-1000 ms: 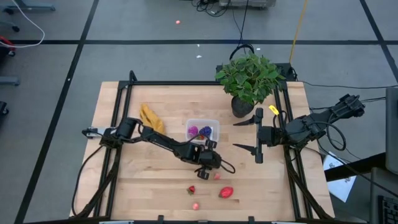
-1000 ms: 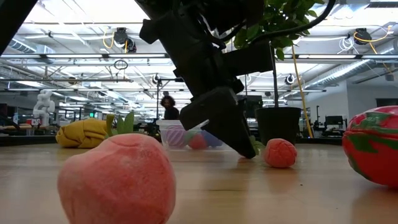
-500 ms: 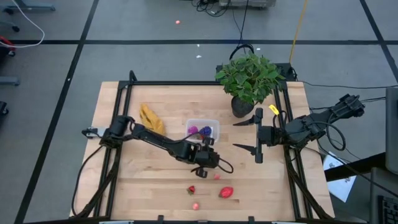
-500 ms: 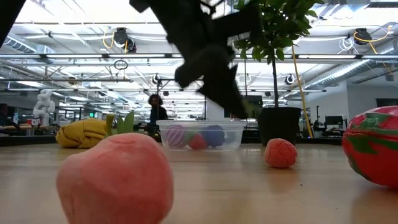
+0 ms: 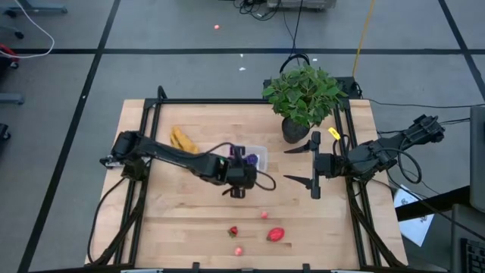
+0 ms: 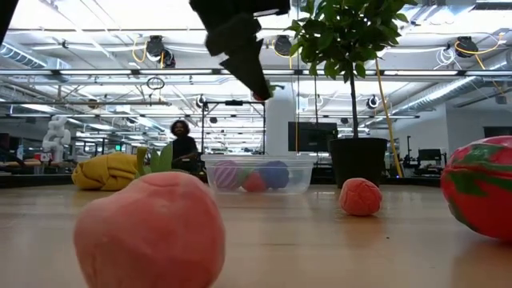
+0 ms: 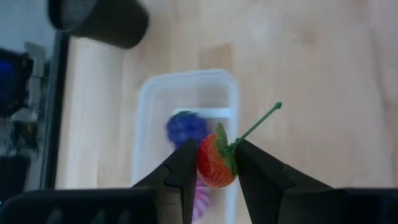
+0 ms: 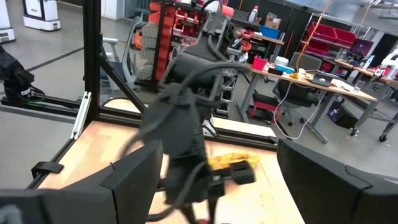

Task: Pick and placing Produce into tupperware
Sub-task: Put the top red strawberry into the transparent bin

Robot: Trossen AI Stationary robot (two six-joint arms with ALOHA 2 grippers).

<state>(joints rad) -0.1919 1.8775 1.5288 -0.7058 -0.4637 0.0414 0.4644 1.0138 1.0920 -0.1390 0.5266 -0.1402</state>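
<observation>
The left gripper point(image 7: 214, 163) is clenched on a red strawberry point(image 7: 213, 163) with a green stem, above the near end of the tupperware point(image 7: 145, 112). I judge this the carrying step; next it should move over the box, then release. The right gripper point(image 5: 312, 164) waits spread apart, near the plant point(image 5: 303, 92). Inside the box lie a purple fruit point(image 7: 184, 126) and pink pieces. Several pieces of produce point(image 5: 276, 234) remain on the table point(image 5: 174, 235).

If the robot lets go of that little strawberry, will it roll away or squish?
The strawberry, pinched in the left gripper, probably won't squish: it keeps its round shape between the fingers. Dropped into the tupperware below, it may roll, though the walls should stop it. Its thin green stem looks bendy.
</observation>
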